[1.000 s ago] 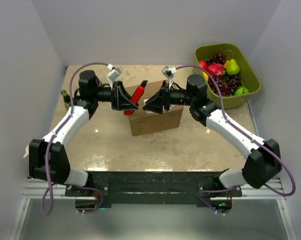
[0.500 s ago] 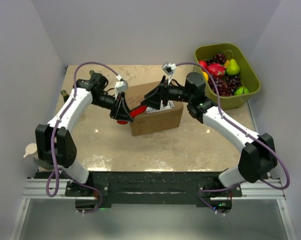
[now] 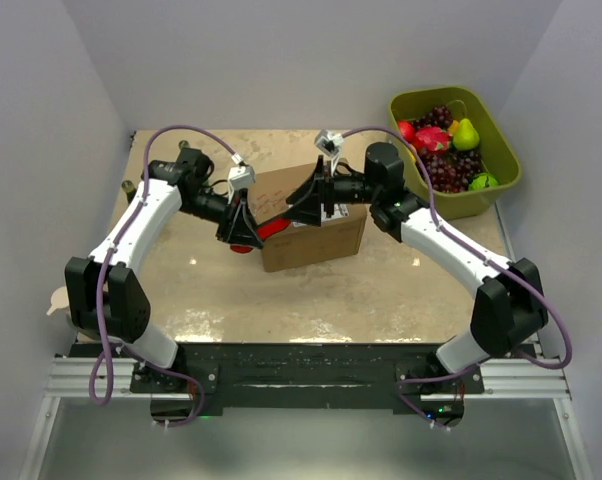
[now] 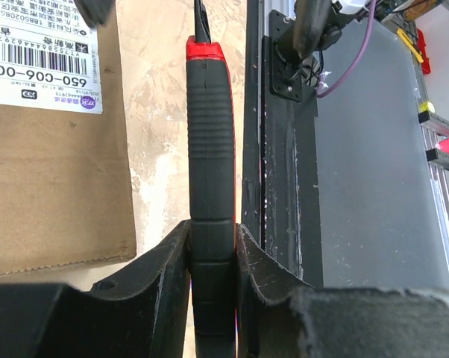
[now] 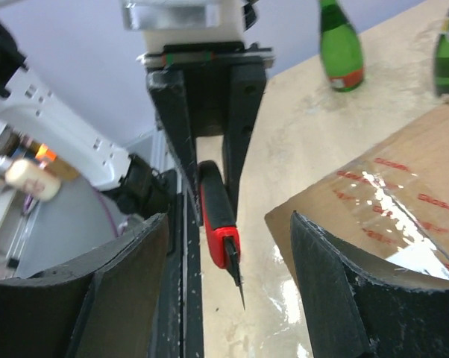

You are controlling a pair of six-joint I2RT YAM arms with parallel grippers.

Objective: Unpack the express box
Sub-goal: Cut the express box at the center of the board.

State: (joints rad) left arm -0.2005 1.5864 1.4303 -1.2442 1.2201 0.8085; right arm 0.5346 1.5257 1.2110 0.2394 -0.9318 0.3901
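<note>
Beige tabletop (image 3: 381,290) between pale walls (image 3: 281,60); brown corrugated cardboard express box (image 3: 316,240) sits mid-table, taped. Left gripper (image 3: 243,228) clamps a red-and-black utility knife (image 3: 269,229) beside its left side; right gripper (image 3: 306,205) hovers over the top, fingers apart. Box likely light, stiff, slidable: hold its side walls.

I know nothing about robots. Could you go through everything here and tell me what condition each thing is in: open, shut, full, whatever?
express box, shut, tape on its top.
utility knife, blade out, gripped by its handle beside the box.
left hand, shut on the utility knife.
right hand, open, holding nothing.
fruit tub, filled with fruit.
green bottles, standing upright on the table.
</note>
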